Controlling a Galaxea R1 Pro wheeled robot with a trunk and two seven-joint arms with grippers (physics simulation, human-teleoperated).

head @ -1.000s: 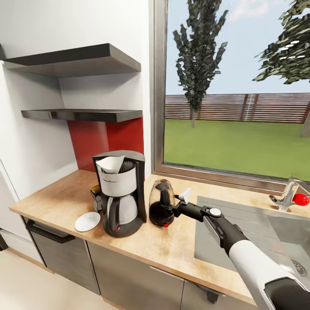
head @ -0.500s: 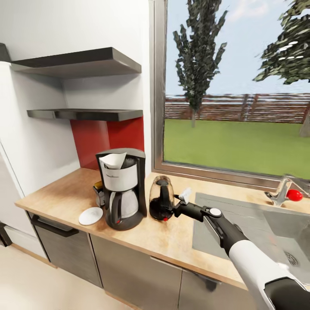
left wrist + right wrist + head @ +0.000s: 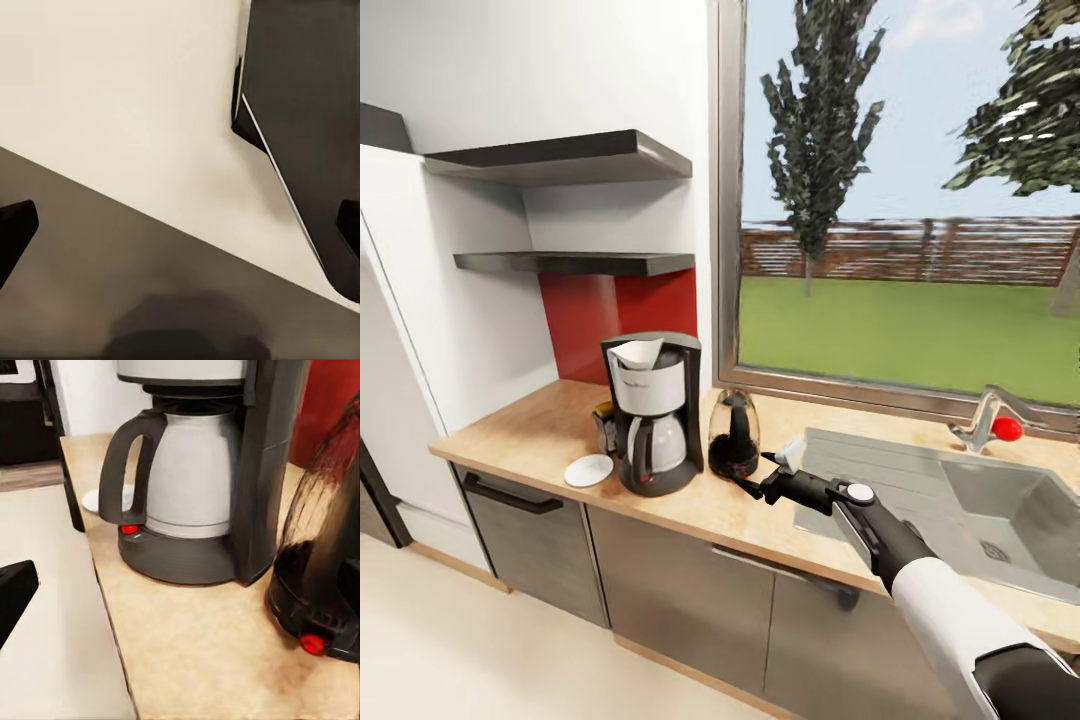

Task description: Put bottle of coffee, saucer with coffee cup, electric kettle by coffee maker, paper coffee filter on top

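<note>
The black coffee maker stands on the beige countertop with the white paper coffee filter on its top. The small coffee bottle peeks out behind its left side, and the white saucer lies bare at its front left. The electric kettle stands just right of the coffee maker. My right gripper is open, a little in front of the kettle and apart from it. The right wrist view shows the coffee maker and kettle close ahead. My left gripper is open over floor. The coffee cup is out of view.
Two dark shelves, the thin lower one and a thicker one, hang above the counter's left end. A sink with a faucet lies right of the kettle. Grey cabinet fronts run under the counter, with a tall white unit at left.
The whole head view has pulled back and shifted, so the camera moved. My right gripper has drawn away from the kettle, which stays standing beside the coffee maker.
</note>
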